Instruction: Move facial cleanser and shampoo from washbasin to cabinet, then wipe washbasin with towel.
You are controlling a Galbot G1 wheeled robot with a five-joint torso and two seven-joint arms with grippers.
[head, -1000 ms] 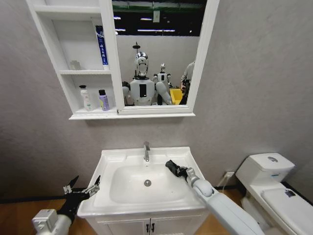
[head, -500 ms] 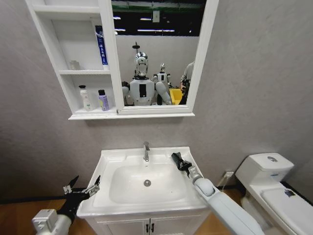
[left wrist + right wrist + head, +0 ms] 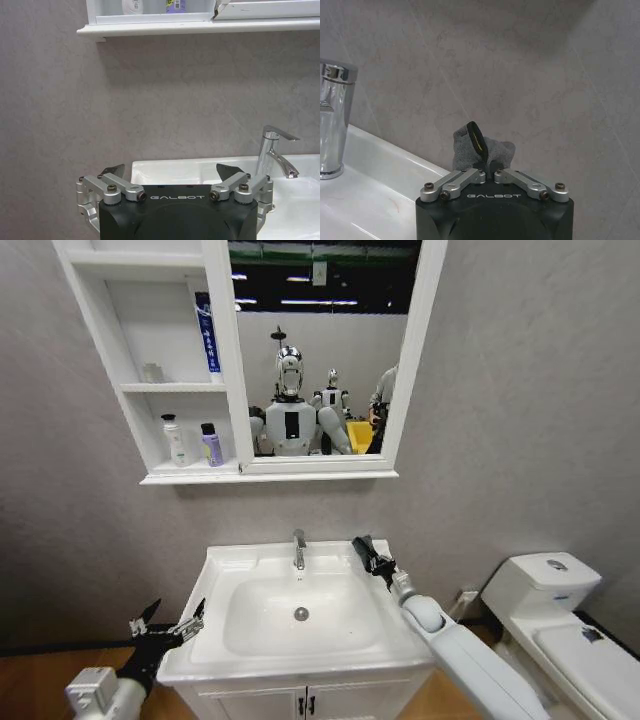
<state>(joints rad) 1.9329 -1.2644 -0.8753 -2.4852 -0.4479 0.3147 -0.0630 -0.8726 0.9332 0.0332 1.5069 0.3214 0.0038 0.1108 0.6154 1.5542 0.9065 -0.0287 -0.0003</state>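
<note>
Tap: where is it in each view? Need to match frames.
Head view: tap at the middle of the washbasin's back rim.
Left wrist view: tap beyond the open left gripper.
Right wrist view: tap aside from the right gripper's towel.
Shared landmark: the washbasin rim.

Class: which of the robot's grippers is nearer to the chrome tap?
Right. The right gripper, shut on the towel, is beside the tap at the washbasin's back rim; the left gripper hangs open off its front-left corner.
</note>
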